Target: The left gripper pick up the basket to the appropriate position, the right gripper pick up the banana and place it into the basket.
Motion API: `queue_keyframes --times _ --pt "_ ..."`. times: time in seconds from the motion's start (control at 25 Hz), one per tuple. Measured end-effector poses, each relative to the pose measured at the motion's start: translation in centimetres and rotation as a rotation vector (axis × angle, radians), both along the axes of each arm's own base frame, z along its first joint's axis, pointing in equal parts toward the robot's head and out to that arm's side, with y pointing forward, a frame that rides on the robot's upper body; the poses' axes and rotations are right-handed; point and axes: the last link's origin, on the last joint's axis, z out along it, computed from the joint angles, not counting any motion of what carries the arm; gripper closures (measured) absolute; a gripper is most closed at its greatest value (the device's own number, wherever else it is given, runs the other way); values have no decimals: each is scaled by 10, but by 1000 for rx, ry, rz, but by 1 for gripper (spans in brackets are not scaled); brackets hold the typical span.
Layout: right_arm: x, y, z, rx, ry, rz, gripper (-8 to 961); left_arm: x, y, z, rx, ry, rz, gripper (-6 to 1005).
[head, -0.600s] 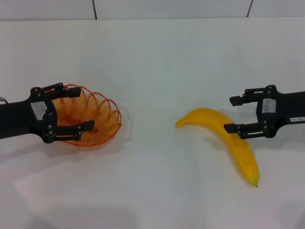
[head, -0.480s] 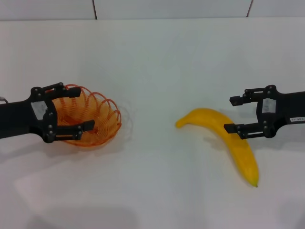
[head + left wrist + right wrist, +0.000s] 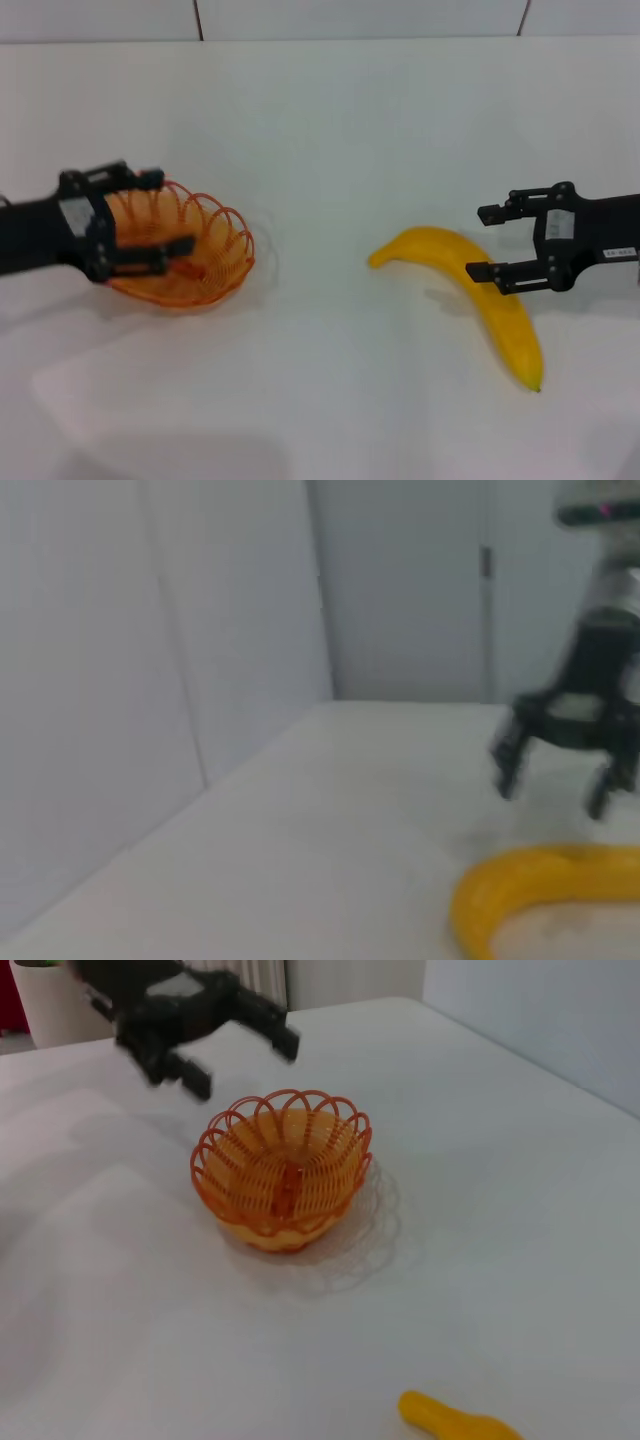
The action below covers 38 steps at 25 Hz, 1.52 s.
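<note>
The orange wire basket (image 3: 215,262) stands on the white table at the left; it also shows in the right wrist view (image 3: 283,1170). My left gripper (image 3: 170,213) is open and hovers over the basket's left rim; in the right wrist view the left gripper (image 3: 240,1060) is above and behind the basket, not touching it. The yellow banana (image 3: 495,300) lies at the right, and shows in the left wrist view (image 3: 545,885). My right gripper (image 3: 490,241) is open at the banana's middle, one finger over it; the left wrist view shows the right gripper (image 3: 550,792) just above the banana.
The white table (image 3: 330,150) stretches between basket and banana. A pale wall with seams (image 3: 360,18) runs along the table's far edge. One end of the banana (image 3: 455,1422) shows in the right wrist view.
My left gripper has risen a little off the basket's left rim, still open. My right gripper has barely moved over the banana. Basket and banana have not moved.
</note>
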Motion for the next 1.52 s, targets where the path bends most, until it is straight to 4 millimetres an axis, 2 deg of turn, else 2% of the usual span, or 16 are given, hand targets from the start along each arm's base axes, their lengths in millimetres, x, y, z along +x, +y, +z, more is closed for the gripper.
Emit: queue_keyframes --times 0.36,0.76,1.2,1.52 --pt "1 0 -1 -2 1 -5 199 9 17 54 20 27 299 133" --pt "-1 1 -2 -8 -2 2 199 5 41 92 10 61 625 144" --pt "-1 1 -2 -6 -1 2 199 -10 47 89 3 162 755 156" --pt "-3 2 -3 -14 -5 9 200 -8 62 69 -7 202 750 165"
